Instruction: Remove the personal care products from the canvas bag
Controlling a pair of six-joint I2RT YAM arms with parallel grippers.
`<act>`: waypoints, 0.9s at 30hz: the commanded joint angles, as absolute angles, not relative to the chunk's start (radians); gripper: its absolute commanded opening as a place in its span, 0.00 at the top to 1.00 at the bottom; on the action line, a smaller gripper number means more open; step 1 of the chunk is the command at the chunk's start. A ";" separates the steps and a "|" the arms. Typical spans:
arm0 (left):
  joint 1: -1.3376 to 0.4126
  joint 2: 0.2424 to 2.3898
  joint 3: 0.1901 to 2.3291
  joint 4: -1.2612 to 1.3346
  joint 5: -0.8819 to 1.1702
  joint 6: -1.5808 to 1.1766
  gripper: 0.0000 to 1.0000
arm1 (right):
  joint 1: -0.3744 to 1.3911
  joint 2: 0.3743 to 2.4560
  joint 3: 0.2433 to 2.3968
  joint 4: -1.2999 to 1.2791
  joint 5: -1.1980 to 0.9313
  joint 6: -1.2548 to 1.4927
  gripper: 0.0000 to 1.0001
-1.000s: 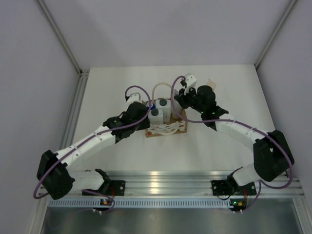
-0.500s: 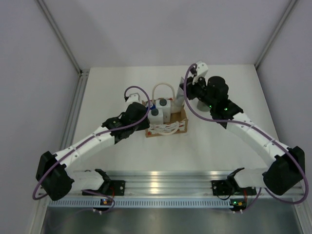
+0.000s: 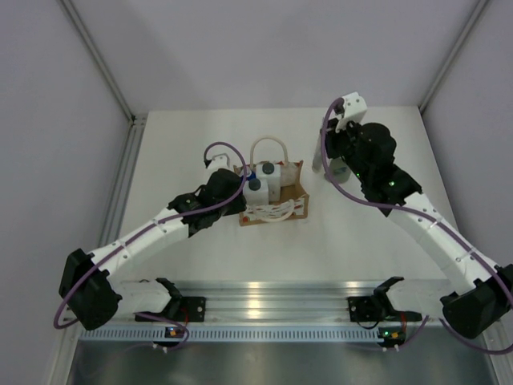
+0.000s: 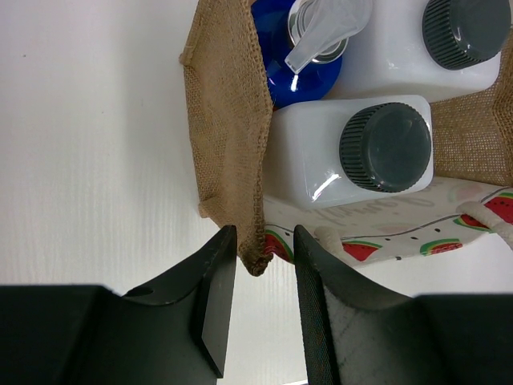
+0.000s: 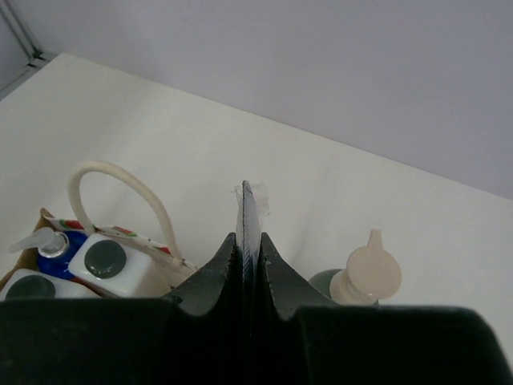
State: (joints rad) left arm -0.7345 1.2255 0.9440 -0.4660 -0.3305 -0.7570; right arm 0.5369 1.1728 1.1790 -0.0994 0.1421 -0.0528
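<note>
The canvas bag (image 3: 276, 210) stands mid-table. It holds two white bottles with dark grey caps (image 4: 385, 148) (image 4: 465, 32) and a blue-topped bottle (image 4: 296, 68). My left gripper (image 4: 264, 241) is open, its fingers on either side of the bag's near left corner (image 4: 228, 120). My right gripper (image 5: 248, 237) is shut on a thin flat packet (image 5: 250, 204), held up right of the bag (image 5: 128, 237). In the top view the packet (image 3: 317, 155) hangs at the gripper (image 3: 327, 154). The grey-green bottle with a beige pump top (image 5: 367, 277) stands on the table just right of that gripper.
The bag's cream handle (image 5: 120, 180) loops up on its far side. Grey walls close the table at the back and sides, and a metal rail (image 3: 264, 293) runs along the near edge.
My right gripper has risen out of the bag with the thin packet and moved right and back. The left arm and the bag have not moved.
</note>
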 commanded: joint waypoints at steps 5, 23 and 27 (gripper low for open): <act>-0.735 1.193 0.939 -0.448 -0.337 -0.756 0.60 | 0.492 1.104 1.138 -0.068 0.251 -0.057 1.00; -0.735 1.198 0.934 -0.448 -0.341 -0.756 0.61 | 0.339 1.032 0.770 0.239 0.109 0.026 1.00; -0.735 1.201 0.930 -0.448 -0.337 -0.758 0.61 | 0.313 0.983 0.680 0.337 0.023 0.037 1.00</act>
State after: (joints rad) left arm -0.7345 1.2137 0.9394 -0.4656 -0.3305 -0.7570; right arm 0.3393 1.0504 0.7029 0.1062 0.1074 0.0086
